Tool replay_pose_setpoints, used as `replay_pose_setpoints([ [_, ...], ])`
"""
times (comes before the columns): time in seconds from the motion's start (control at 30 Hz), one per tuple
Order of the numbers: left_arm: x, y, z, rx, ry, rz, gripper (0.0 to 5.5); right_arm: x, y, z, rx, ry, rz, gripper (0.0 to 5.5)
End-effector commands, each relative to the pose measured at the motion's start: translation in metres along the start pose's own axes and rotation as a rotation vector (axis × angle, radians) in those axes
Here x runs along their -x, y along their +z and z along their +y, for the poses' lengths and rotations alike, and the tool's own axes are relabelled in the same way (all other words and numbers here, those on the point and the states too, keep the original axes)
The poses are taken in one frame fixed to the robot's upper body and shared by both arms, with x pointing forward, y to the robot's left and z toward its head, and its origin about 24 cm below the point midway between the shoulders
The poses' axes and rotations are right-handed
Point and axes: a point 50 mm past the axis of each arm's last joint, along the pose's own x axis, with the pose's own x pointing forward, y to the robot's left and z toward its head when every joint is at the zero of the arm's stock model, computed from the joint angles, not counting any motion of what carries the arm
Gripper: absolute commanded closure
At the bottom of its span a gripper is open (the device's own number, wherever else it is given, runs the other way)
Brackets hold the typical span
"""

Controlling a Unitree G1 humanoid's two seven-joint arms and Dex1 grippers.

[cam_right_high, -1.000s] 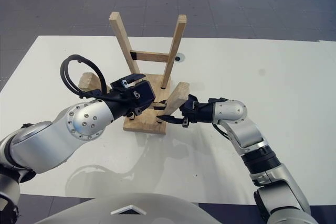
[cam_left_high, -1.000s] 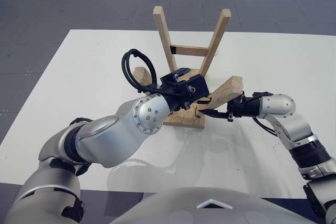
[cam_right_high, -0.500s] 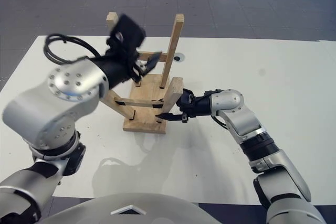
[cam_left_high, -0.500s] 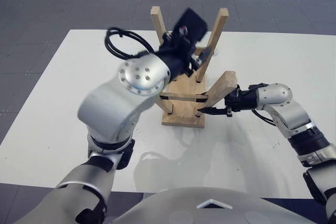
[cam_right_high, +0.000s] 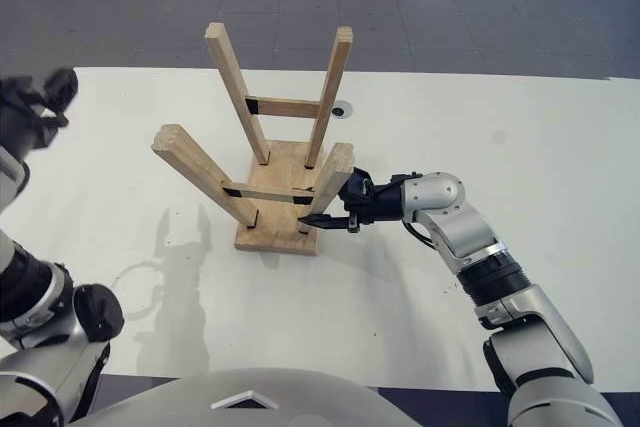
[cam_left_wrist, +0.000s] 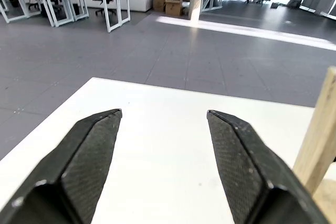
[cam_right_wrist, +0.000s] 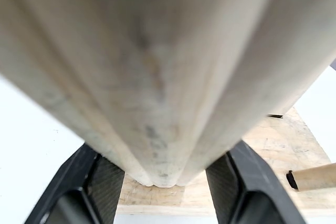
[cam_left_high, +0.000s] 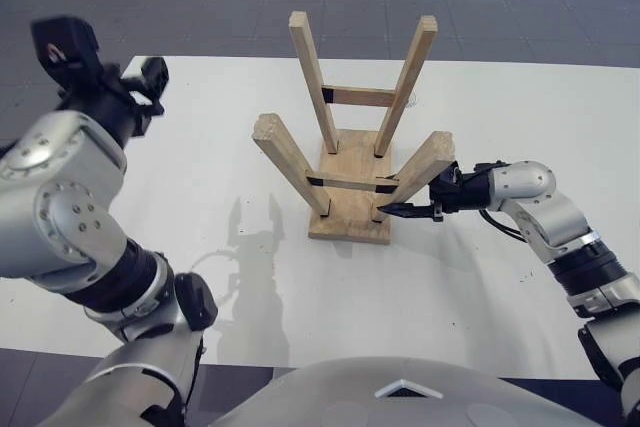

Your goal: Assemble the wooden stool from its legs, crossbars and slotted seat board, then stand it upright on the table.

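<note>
The wooden stool stands upside down on the white table [cam_left_high: 520, 107], its seat board [cam_left_high: 350, 222] flat on the surface. Two far legs [cam_left_high: 310, 77] joined by a crossbar [cam_left_high: 360, 96] rise from it. The near-left leg [cam_left_high: 290, 162] and near-right leg [cam_left_high: 425, 162] lean outward, linked by a second crossbar [cam_left_high: 350, 184]. My right gripper [cam_left_high: 395, 212] is shut on the near-right leg close to the seat board; in the right wrist view that leg [cam_right_wrist: 157, 77] sits between both fingers [cam_right_wrist: 100, 187]. My left gripper [cam_left_wrist: 164, 113] is open and holds nothing, raised over the table's far left corner [cam_left_high: 150, 77].
A small round hole [cam_right_high: 343, 108] marks the table behind the stool. One stool leg [cam_left_wrist: 317, 129] edges into the left wrist view. Bare table surface lies to the left and right of the stool. Grey floor surrounds the table.
My left arm let go of the stool and swung up and away to the far left. The near pair of legs now stands in the seat board. My right gripper stays on the near-right leg.
</note>
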Motion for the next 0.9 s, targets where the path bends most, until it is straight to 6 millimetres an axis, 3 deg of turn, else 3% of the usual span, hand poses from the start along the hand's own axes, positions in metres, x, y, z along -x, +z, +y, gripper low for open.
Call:
replay_pose_setpoints([
  [0.03,-0.003,-0.056,0.01,0.012,0.055,0.233,2.46,0.049,-0.147,0.119,-0.298,0.231,0.835,3.48],
  [0.37,-0.006,-0.055,-0.008,-0.013,-0.053,0.24,2.46,0.047,-0.155,0.128,-0.099,0.217,0.845,3.47],
  [0.6,-0.007,-0.057,-0.034,-0.007,-0.18,0.24,2.46,0.036,-0.145,0.102,-0.002,0.158,0.741,3.47],
  [0.83,-0.004,-0.052,-0.043,0.039,-0.269,0.206,2.46,0.043,-0.124,0.088,-0.069,0.156,0.659,3.47],
  [0.9,-0.007,-0.048,-0.036,0.114,-0.223,0.175,2.46,0.042,-0.121,0.087,-0.076,0.152,0.653,3.47],
])
